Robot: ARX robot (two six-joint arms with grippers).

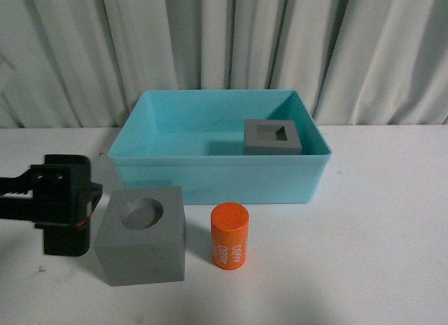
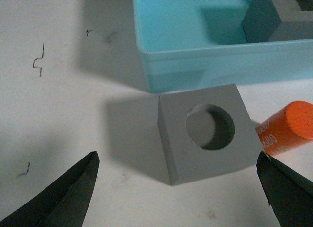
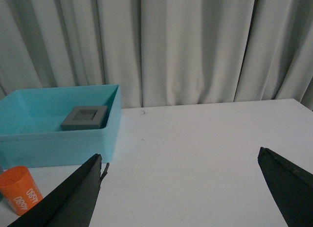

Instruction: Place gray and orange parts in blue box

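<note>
- Pale pleated curtain closes off the back; a white table carries everything, with a few small pen marks on it.
- The blue box sits mid-table, open top up. One gray cube with a square recess already lies inside, toward the box's 4 o'clock corner.
- Two parts remain outside. The gray cube with a round recess stands at about 7 o'clock from the box. The orange cylinder stands upright at about 6 o'clock, close to the box's front wall.
- The left gripper is moving at the round-recess cube's 9 o'clock with its jaws spread wide and nothing held. In the left wrist view the cube lies ahead of the gap between the fingers, apart from both, which reads as lining up for a grasp.
- The right gripper is spread apart too and empty, over bare table well off to the box's 3 o'clock side, probably keeping out of the way.
- Obstacles: the cylinder stands just beside the cube at its 3 o'clock, so a finger on that side could knock it. The box's near wall must be cleared when the cube is carried over.
</note>
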